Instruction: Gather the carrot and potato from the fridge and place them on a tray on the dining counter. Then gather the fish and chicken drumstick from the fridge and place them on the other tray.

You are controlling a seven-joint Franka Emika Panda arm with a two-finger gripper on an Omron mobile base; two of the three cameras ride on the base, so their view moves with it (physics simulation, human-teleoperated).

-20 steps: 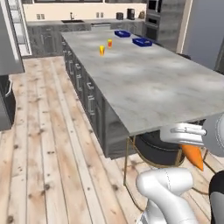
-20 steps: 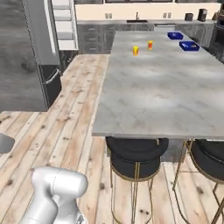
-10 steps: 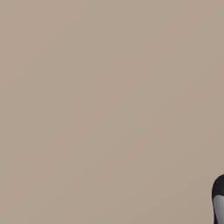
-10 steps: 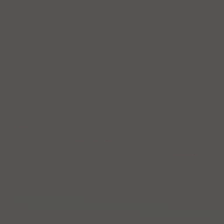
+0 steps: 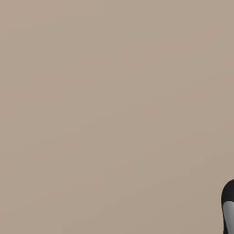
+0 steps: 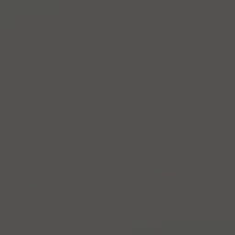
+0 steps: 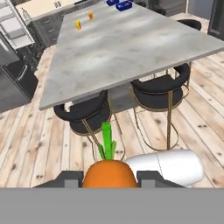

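Orange carrot with green top sits clamped in your hand; carry it level toward the blue trays on the grey marble worktop.

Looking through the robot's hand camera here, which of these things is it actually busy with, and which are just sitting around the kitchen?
Part of the job:
- carrot, gripped in the hand
- dining counter
- two blue trays at its far end

Just lying about:
- two black stools under the counter
- small orange and yellow items on the counter
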